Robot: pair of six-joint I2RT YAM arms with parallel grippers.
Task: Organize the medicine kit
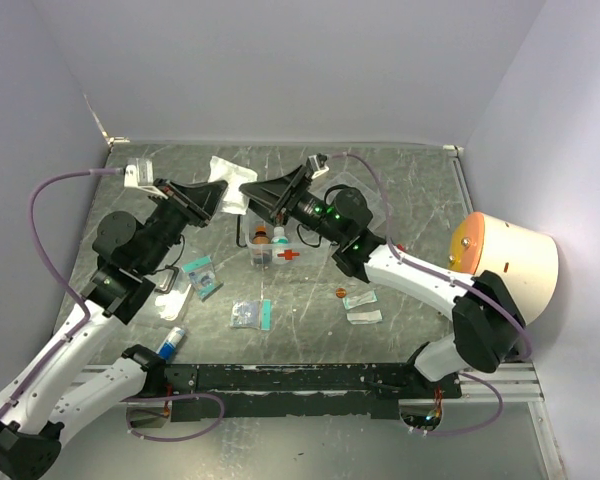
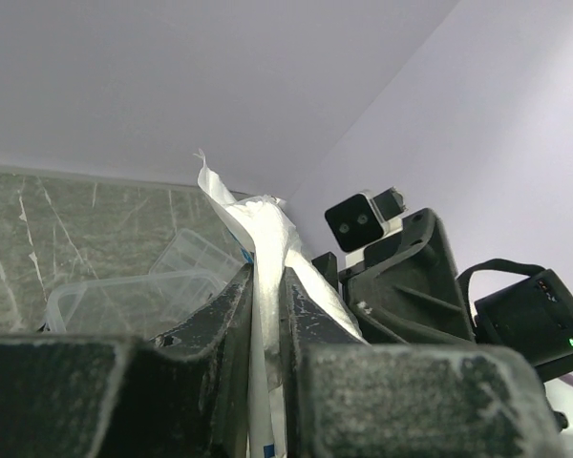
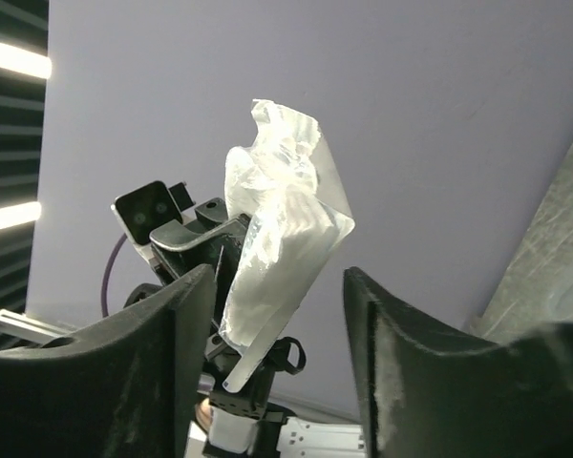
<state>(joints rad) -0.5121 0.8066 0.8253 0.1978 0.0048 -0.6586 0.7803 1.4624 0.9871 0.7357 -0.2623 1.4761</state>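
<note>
As seen from above, shows the left tool (image 1: pixel 223 192) raised over the counter (image 1: pixel 410 200) and pinched shut on a white plastic pouch (image 1: pixel 234 178); confirms this from the left wrist, with both dark fingers (image 2: pixel 224 315) pressed flat against the pouch's lower part and its crumpled top sticking up past them; shows a clear plastic tray (image 2: pixel 124 301) lying on the counter behind. Faces the right tool (image 1: pixel 248 196) toward the left one, tip nearly to tip; has its jaws spread wide, gripping nothing; frames the pouch in the gap between the fingers (image 3: pixel 172 324) in the right wrist view, apparently apart from either, though cannot tell how far in front of them it hangs. Places the medicine kit (image 1: pixel 277 248) upright at mid-counter, just on the near side of the two tools, untouched by either, red cross on its near face; holds two small bottles standing inside. Leaves loose items on the counter nearer the arm bases: teal-edged packets (image 1: pixel 202 275) to the kit's left, a blue-capped tube (image 1: pixel 170 342) nearer still, small flat sachets (image 1: pixel 361 299) to the right.
</note>
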